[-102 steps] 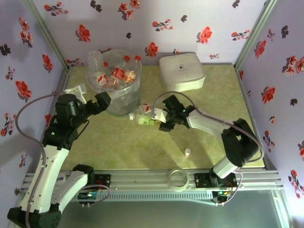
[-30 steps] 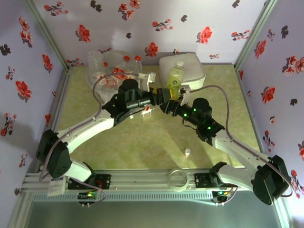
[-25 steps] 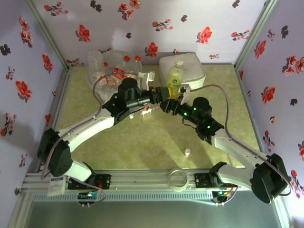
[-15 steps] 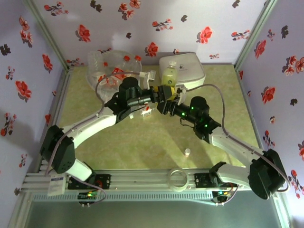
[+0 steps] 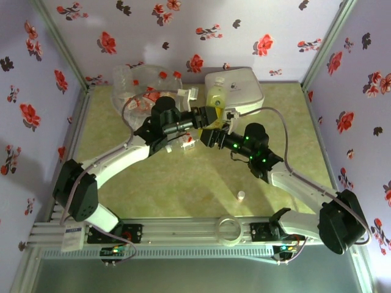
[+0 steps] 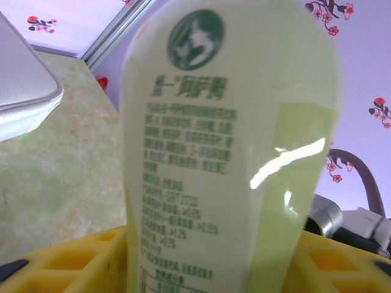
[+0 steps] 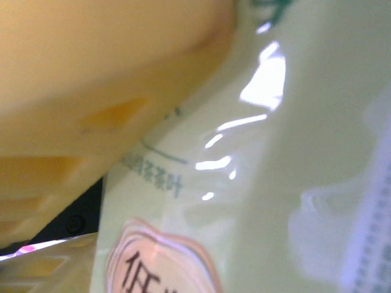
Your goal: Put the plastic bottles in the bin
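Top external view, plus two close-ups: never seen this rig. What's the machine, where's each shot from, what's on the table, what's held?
Two robot arms, left and right, bolted at the near edge of the table. The wide picture looks down from above and behind them; each close-up comes from a wrist camera. On the table: a clear bin with bottles inside, a white lidded box, a tiny white cap. The left pincer holds a pale green bottle aloft between yellow fingers; the right pincer is close against it, grip unclear.

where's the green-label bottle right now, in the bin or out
Out. The green-label bottle is up between the left gripper's yellow fingers, by the white box, right of the bin.
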Tool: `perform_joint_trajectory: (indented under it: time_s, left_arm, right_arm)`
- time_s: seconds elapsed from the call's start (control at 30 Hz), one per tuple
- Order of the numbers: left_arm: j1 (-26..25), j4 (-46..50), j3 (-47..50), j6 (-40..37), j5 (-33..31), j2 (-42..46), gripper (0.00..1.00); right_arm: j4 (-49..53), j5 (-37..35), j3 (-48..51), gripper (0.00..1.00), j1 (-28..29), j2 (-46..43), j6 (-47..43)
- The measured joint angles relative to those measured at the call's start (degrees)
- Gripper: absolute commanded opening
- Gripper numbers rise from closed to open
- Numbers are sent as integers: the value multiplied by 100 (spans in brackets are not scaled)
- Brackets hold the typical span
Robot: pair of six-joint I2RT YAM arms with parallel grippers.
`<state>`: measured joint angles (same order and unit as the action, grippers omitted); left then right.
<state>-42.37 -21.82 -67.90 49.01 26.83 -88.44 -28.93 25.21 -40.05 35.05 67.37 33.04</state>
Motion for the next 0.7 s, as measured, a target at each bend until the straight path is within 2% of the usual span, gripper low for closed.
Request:
perform_joint_trajectory:
  time_s: [0.1, 0.23, 0.43, 0.7]
  left_arm:
    - [2, 59, -57, -4, 0, 0, 53]
    - [52, 245, -245, -66, -2, 0, 53]
    - [275, 562, -649, -280, -2, 0, 52]
    - [1121, 1355, -1611, -782, -122, 4, 49]
  right_arm:
    - [20, 72, -11, 99, -4, -2, -76]
    - [304, 72, -20, 99, -111, -208, -271]
    - [1274, -136, -76, 99, -286, -1169, -848]
    - [2704, -885, -105, 99, -286, -1980, -1576]
